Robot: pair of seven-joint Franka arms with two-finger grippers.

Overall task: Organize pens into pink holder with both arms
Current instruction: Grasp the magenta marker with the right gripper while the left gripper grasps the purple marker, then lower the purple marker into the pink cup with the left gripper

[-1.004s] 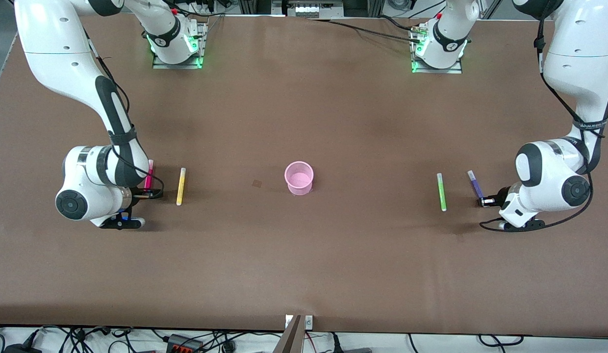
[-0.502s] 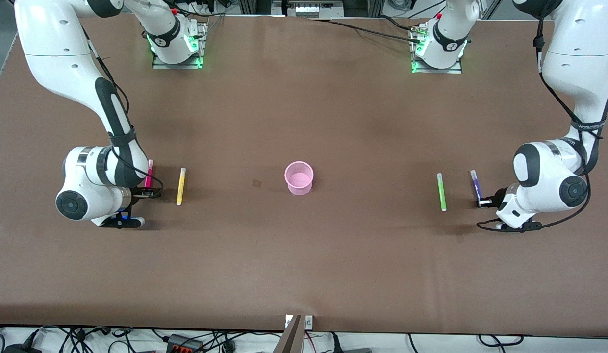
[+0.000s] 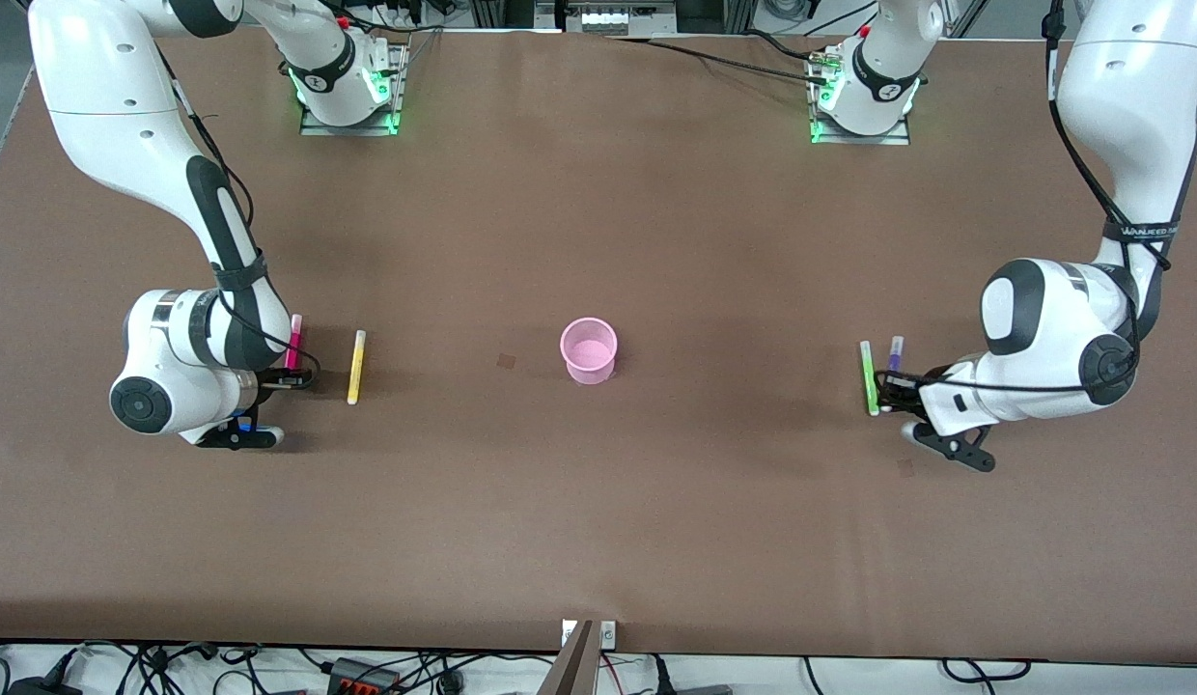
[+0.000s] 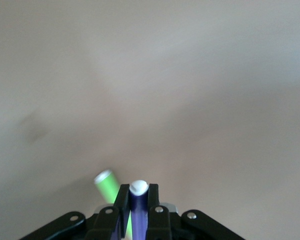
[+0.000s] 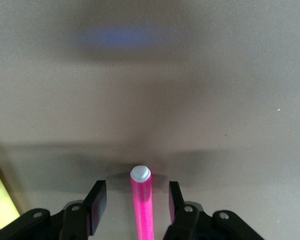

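Note:
The pink holder (image 3: pixel 589 350) stands upright at the table's middle. My left gripper (image 3: pixel 891 384) (image 4: pixel 138 193) is shut on the purple pen (image 3: pixel 895 351) (image 4: pixel 138 201), whose white tip sticks out past the fingers. It holds the pen well above the table, right beside the green pen (image 3: pixel 867 377) (image 4: pixel 107 184), which lies flat. My right gripper (image 3: pixel 288 378) (image 5: pixel 137 196) is low at the table and open. The magenta pen (image 3: pixel 293 342) (image 5: pixel 142 202) lies between its fingers with a gap on each side. The yellow pen (image 3: pixel 355 367) (image 5: pixel 0 201) lies beside it, toward the holder.
The brown table (image 3: pixel 598 502) runs wide around the holder. Both arm bases (image 3: pixel 347 92) sit along the edge farthest from the front camera. A small dark mark (image 3: pixel 506 361) lies beside the holder.
My left arm has swung toward the holder with the purple pen, bringing it from its old spot to right beside the green pen. The right arm has barely moved.

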